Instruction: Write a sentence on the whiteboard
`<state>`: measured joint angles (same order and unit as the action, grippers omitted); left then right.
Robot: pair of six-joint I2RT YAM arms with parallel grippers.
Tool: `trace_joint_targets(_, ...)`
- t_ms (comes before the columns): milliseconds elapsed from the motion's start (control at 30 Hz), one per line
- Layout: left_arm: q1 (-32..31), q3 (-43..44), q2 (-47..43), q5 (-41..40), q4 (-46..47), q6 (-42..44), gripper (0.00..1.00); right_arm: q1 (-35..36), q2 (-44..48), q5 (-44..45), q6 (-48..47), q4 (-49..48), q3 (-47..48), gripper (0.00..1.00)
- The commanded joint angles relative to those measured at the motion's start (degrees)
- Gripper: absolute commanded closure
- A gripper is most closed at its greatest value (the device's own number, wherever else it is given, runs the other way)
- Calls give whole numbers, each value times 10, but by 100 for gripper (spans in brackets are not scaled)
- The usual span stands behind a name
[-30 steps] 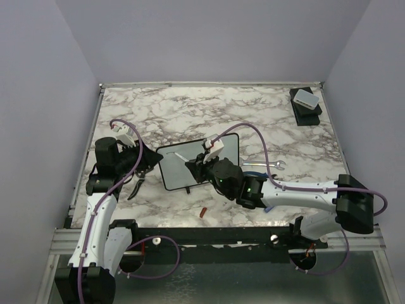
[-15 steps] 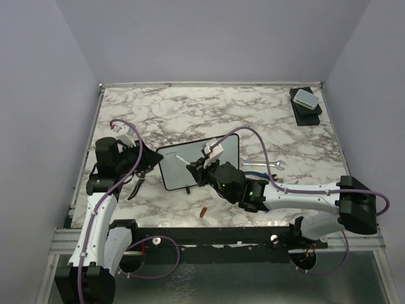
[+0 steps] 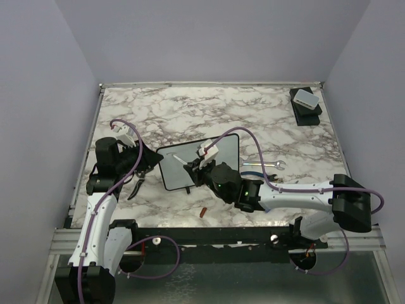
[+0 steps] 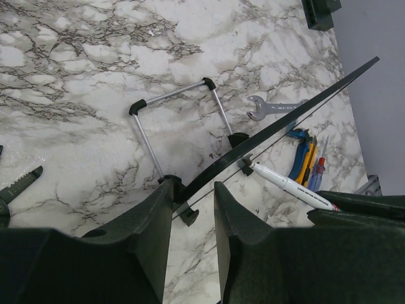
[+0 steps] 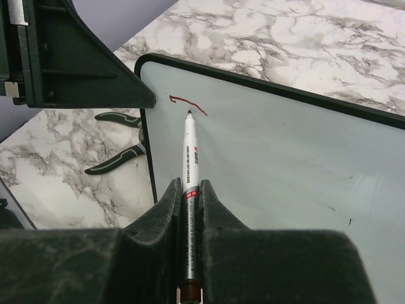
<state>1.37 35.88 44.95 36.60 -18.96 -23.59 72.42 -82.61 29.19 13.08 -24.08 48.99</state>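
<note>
The whiteboard (image 3: 173, 175) stands tilted near the table's front left, propped on a wire stand (image 4: 177, 120). In the right wrist view its white face (image 5: 285, 158) carries one short curved dark-red stroke (image 5: 188, 104) near the top left corner; no words show. My right gripper (image 5: 188, 185) is shut on a white marker (image 5: 189, 152), whose tip sits just below the stroke. It also shows in the top view (image 3: 192, 170). My left gripper (image 4: 192, 190) has its fingers narrowly set on either side of the board's left edge (image 4: 285, 120), holding it; it also shows in the top view (image 3: 152, 161).
Black pliers (image 3: 138, 183) lie left of the board. A wrench (image 3: 262, 166) and blue-yellow hand tools (image 4: 304, 158) lie to its right. A small red cap (image 3: 203, 212) lies near the front edge. A black box with a white block (image 3: 305, 104) sits at the back right.
My right gripper has hardly moved, keeping the marker near the board's upper left corner. The left arm and the board have not moved.
</note>
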Motion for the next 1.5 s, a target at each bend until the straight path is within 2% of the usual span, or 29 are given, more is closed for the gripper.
trace_joint_targets(0,-6,-5,-1,8,1,-5,67,4,-10,21,-14,-20,19,99)
trace_joint_targets(333,-6,-5,-2,8,1,-4,67,4,-24,43,-19,-18,30,99)
trace_joint_targets(1000,-7,-5,-3,8,1,-4,67,18,-18,32,40,41,-7,99)
trace_joint_targets(1467,-8,-5,-3,8,1,-4,67,27,-46,13,26,20,15,99)
